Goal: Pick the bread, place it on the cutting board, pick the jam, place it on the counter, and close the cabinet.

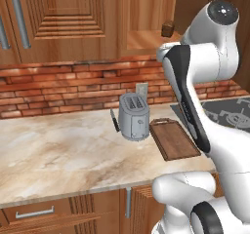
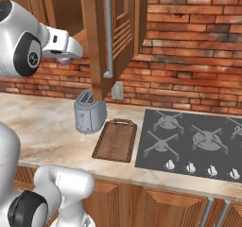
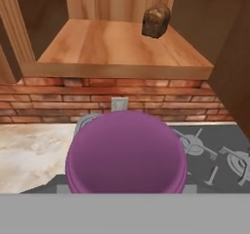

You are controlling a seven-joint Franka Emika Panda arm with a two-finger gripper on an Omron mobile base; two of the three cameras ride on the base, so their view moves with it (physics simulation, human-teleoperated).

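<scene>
Directly between the gripper (image 3: 126, 191) jaws: jam (image 3: 126, 152), clamped; counter (image 3: 29, 155) straight below, bread (image 3: 156, 21) on shelf ahead.

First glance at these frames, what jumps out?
The purple jam jar looms close in the hand view, gripped in the hand just outside the open cabinet. Behind it, the bread sits at the back of the cabinet shelf. Below, the cutting board lies bare between the toaster and stovetop.

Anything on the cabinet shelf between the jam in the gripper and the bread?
No: in the hand view, bare shelf lies between the jam and the bread.
</scene>
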